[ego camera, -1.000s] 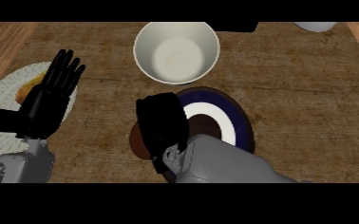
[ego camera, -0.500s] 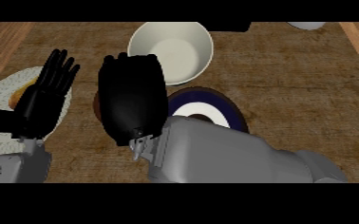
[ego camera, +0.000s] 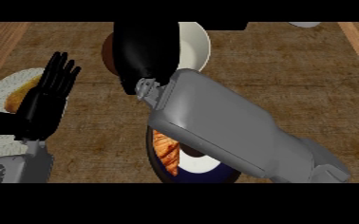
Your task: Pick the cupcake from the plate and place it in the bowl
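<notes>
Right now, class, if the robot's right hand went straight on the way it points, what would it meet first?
Probably the white bowl: the right hand, holding the cupcake, points away from the robot at it, though height is unclear.

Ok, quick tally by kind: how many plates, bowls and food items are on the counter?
Plates: 2, blue plate and white plate.
Bowls: 1, the bowl under the right hand.
Food: 3, cupcake in that hand, pastry on the blue plate, bread on the white plate.
Total: 6, leaving out a pale thing cut off at the top edge.
</notes>
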You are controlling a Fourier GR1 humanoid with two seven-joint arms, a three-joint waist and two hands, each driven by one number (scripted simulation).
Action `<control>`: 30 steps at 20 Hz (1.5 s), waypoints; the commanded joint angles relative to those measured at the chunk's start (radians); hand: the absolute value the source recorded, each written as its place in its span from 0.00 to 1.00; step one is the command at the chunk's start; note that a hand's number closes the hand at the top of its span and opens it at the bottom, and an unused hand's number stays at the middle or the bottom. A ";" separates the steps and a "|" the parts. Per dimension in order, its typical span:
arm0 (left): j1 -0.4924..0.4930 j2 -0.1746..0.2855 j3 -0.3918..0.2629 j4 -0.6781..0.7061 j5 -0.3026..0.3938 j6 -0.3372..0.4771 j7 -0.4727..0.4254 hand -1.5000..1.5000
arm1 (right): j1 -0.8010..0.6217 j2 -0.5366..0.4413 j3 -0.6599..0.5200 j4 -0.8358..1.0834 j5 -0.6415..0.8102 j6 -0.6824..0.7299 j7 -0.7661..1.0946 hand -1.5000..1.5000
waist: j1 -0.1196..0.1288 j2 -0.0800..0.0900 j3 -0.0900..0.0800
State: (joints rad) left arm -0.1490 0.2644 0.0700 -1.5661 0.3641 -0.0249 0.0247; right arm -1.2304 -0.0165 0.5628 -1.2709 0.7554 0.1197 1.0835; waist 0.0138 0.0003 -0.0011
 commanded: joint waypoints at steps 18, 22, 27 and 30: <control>-0.045 0.004 0.014 0.014 0.002 -0.030 0.033 0.50 | -0.115 -0.022 -0.370 0.830 0.014 -0.332 -0.521 1.00 | 0.035 0.021 0.000; -0.048 -0.013 -0.007 -0.005 -0.022 -0.014 0.027 0.50 | -0.071 -0.007 -0.441 0.926 -0.029 -0.401 -0.511 1.00 | 0.052 0.031 0.000; -0.046 0.010 0.018 -0.027 0.020 -0.046 0.048 0.50 | -0.044 -0.021 -0.500 0.996 -0.102 -0.310 -0.711 0.00 | 0.072 0.035 0.001; -0.056 -0.031 -0.007 -0.011 -0.011 -0.019 0.016 0.50 | -0.038 -0.030 -0.551 0.964 -0.141 -0.397 -0.840 0.00 | 0.066 0.038 0.002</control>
State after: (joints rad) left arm -0.2000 0.2503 0.0599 -1.5876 0.3520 -0.0492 0.0580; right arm -1.2962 -0.0344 0.0621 -0.3154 0.6578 -0.2361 0.3891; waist 0.0797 0.0349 0.0004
